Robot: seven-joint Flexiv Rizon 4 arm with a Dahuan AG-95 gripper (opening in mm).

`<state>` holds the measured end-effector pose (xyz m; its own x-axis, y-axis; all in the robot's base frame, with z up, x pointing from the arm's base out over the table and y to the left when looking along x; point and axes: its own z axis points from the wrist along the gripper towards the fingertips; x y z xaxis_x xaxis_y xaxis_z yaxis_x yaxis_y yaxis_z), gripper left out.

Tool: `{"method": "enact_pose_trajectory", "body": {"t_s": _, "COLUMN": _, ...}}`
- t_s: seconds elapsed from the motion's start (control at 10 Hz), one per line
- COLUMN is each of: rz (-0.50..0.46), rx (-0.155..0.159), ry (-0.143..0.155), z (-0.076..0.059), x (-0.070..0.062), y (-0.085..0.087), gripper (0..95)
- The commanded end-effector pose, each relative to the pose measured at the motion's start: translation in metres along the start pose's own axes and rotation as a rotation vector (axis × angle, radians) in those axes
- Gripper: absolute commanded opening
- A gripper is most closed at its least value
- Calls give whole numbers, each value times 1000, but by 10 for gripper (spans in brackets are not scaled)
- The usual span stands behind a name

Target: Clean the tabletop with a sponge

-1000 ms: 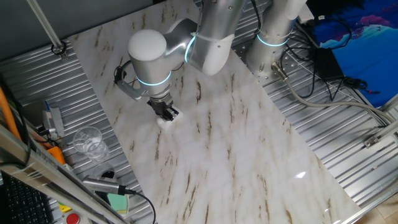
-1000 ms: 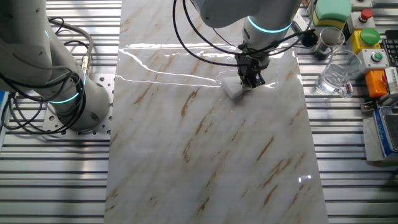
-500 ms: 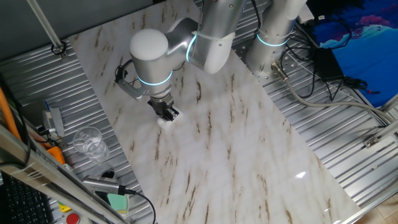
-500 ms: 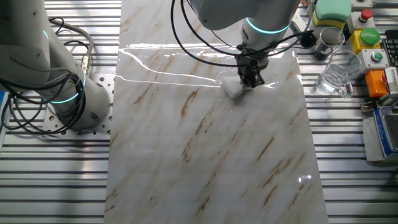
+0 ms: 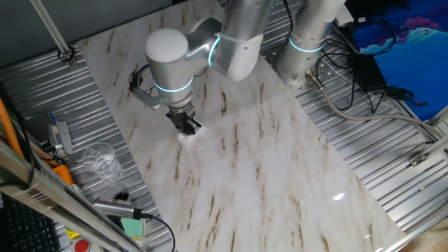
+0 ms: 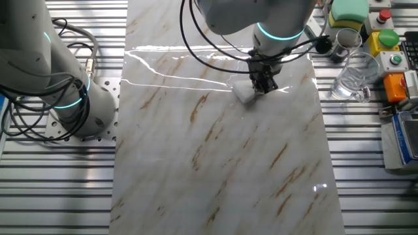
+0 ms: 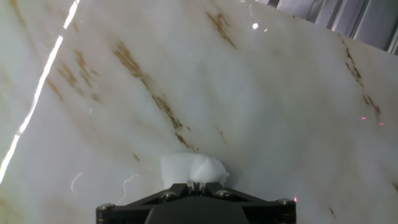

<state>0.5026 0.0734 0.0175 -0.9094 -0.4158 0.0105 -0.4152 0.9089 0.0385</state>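
The tabletop [image 6: 215, 150] lies as a long veined slab on the ribbed grey metal surface [image 6: 59, 189], and the sponge [image 6: 244, 93] is the landmark here. In the other fixed view, bare slab runs from the sponge to the slab's left edge and down toward the near end; the right edge lies nearer, and past it the metal surface carries clutter. There a clear glass [image 6: 354, 77] stands well right of the sponge, with nothing visible inside it, and a green block [image 6: 348, 10] sits beyond it beside a small metal cup [image 6: 342, 40] whose contents cannot be made out.

The arm reaches down from above, its wrist with the lit ring over the sponge and the gripper [image 6: 263, 83] pointing straight down at the slab. The black fingers are drawn narrow, pinching the sponge, which touches the tabletop. In the hand view the sponge [image 7: 191, 168] bulges out just ahead of the gripper [image 7: 196, 185], pressed on the marble beside a brown vein.
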Motion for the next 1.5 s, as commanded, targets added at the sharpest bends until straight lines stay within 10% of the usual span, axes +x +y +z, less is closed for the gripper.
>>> {"method": "enact_pose_trajectory", "body": {"t_s": 0.1, "rz": -24, "rx": 12, "ry": -5, "z": 1, "x": 0, "y": -1, "gripper": 0}}
{"method": "enact_pose_trajectory", "body": {"t_s": 1.3, "rz": -33, "rx": 12, "ry": 7, "z": 0, "x": 0, "y": 1, "gripper": 0}}
{"method": "enact_pose_trajectory", "body": {"t_s": 1.5, "rz": -52, "rx": -39, "ry": -22, "z": 17, "x": -2, "y": 13, "gripper": 0}}
